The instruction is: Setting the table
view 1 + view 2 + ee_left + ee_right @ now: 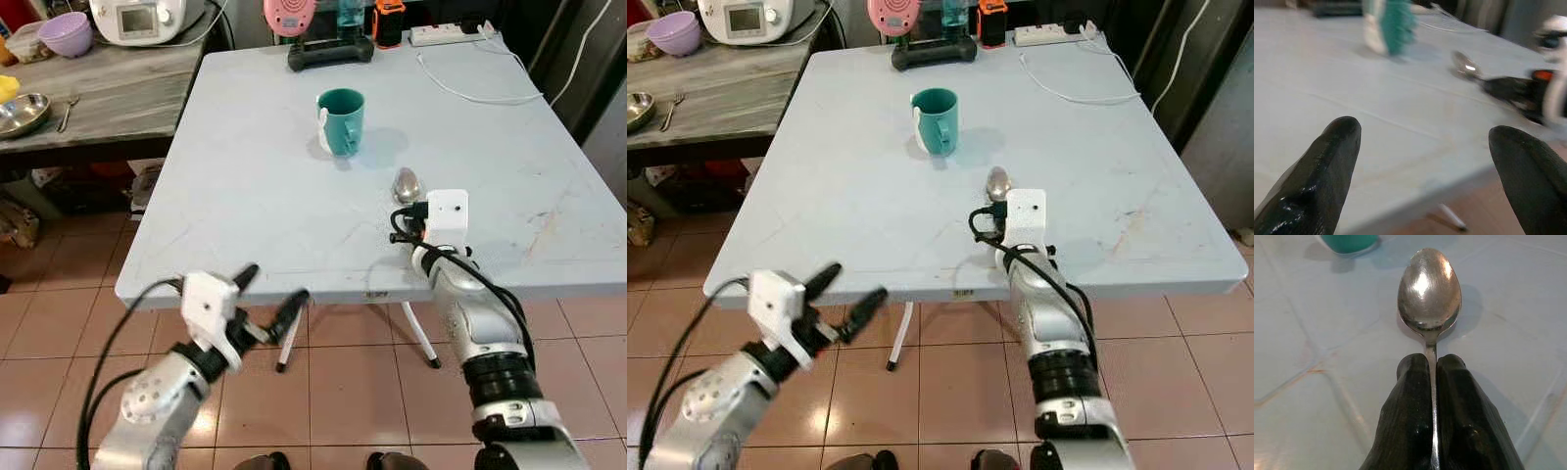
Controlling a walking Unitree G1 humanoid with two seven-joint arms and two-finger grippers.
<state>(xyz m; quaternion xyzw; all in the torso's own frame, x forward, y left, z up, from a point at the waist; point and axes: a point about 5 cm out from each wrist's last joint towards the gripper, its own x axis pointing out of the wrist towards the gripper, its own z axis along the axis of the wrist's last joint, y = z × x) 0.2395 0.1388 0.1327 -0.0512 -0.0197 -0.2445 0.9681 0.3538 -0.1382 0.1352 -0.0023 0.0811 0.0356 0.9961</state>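
On the worktop: the pale worktop (255,186) carries a teal mug (342,120) toward its middle and a spoon (407,184) nearer the robot's edge; a charger cable and other items lie along the far side, well apart from both.
Mug position: upright, handle turned toward the robot and slightly to the right, standing beyond the spoon and slightly to the left of it, not touching it.
Right end effector: the right end effector (1433,367) reaches over the near edge of the worktop; its two black fingers are pressed together on the spoon's handle, with the bowl projecting past the tips.
Spoon long axis: runs straight on from the right end effector, bowl leading, pointing away from the robot and roughly toward the mug. Whether the bowl rests on the surface or sits just above it cannot be told.
Left end effector: the left end effector (272,289) hangs in front of and a little above the near worktop edge, fingers spread wide, holding nothing.
Nearer arm: the right, already on the spoon.
Judgement: placing likely calls for lowering and releasing just beside the mug.
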